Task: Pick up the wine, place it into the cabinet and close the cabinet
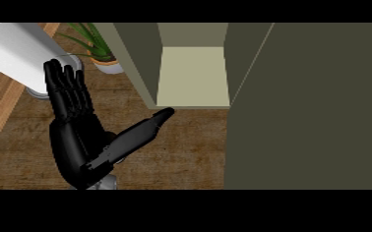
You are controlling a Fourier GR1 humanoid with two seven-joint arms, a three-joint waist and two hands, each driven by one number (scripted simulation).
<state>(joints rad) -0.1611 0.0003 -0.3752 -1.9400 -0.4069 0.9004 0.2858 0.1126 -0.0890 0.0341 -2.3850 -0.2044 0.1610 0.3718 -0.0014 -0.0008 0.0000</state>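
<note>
My left hand (76, 142) stands at the left of the head view, open, with its fingers (65, 86) straight and pointing up and its thumb (149, 125) stretched toward the cabinet. It holds nothing. The olive cabinet (141, 59) stands open at the top centre, and its pale inner floor (193, 76) is bare. A broad dark olive panel (305, 108), apparently the cabinet's open door, fills the right side. No wine bottle shows anywhere. My right hand is out of view.
A green plant (91, 42) in a white pot (109, 67) sits left of the cabinet. A large white-grey object (22, 54) lies at the upper left, partly behind my fingers. The brown wooden counter (189, 147) spreads below the cabinet.
</note>
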